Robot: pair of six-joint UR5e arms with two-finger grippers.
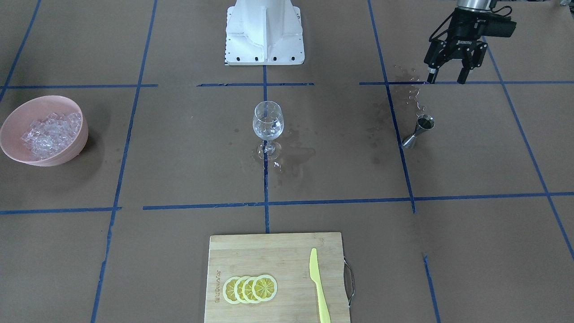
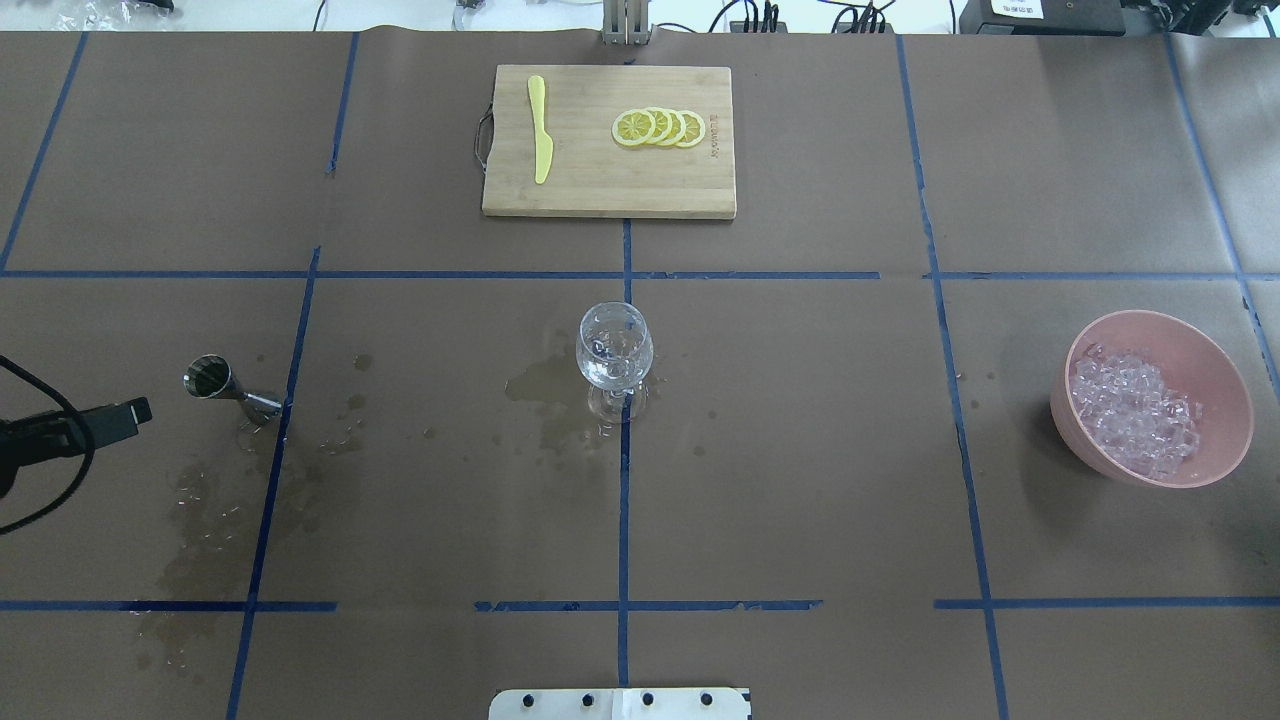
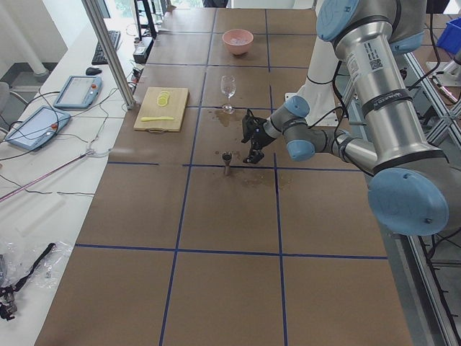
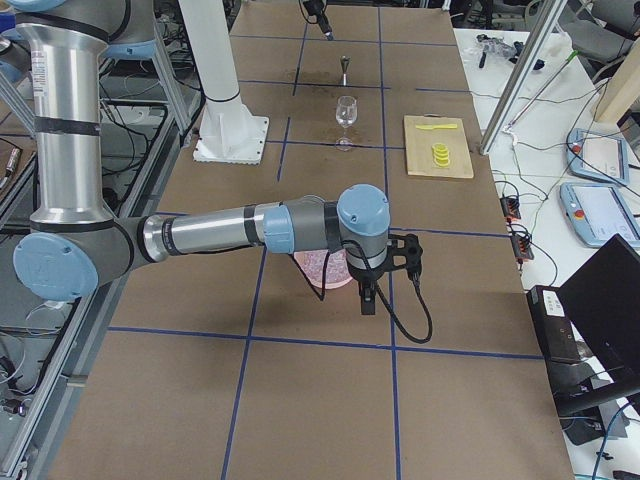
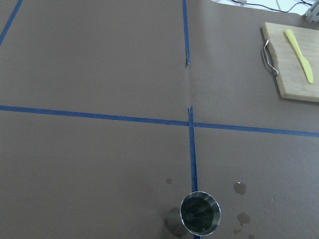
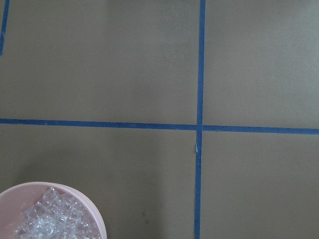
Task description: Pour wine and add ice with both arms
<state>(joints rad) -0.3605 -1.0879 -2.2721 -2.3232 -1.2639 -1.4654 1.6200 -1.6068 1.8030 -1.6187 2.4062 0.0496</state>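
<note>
the left arm [image 3: 374, 86] hangs its left gripper [image 1: 446, 80] over the table just behind the jigger [image 1: 419, 130], fingers spread wide and holding nothing. the right arm [image 4: 230, 228] reaches out over the pink bowl [image 1: 76, 148]. its right gripper [image 4: 367, 298] is also empty, with its fingers spread wide.

what worries me most is the brown paper [image 1: 179, 148]: it shows wet patches [image 1: 296, 154] around the glass foot and near the jigger, so either could skid when nudged. the wine glass [image 1: 268, 122] is tall on a narrow foot, and a low pass by either arm would likely tip it. the jigger is small and waisted, so an off-centre pinch could knock it over and lose what it holds. the ice [image 1: 49, 132] is heaped in the bowl at the robot's right end of the table, well apart from the glass. the cubes look slick and could squirt from a two-finger grip.

the left gripper points downward at the table. bowl, glass and jigger stand upright, mouths up. the glass and jigger have a vertical long axis. the wine is barely visible — the jigger's cup looks dark and glossy in the left wrist view, and i cannot tell how much is there or in the glass.
</note>
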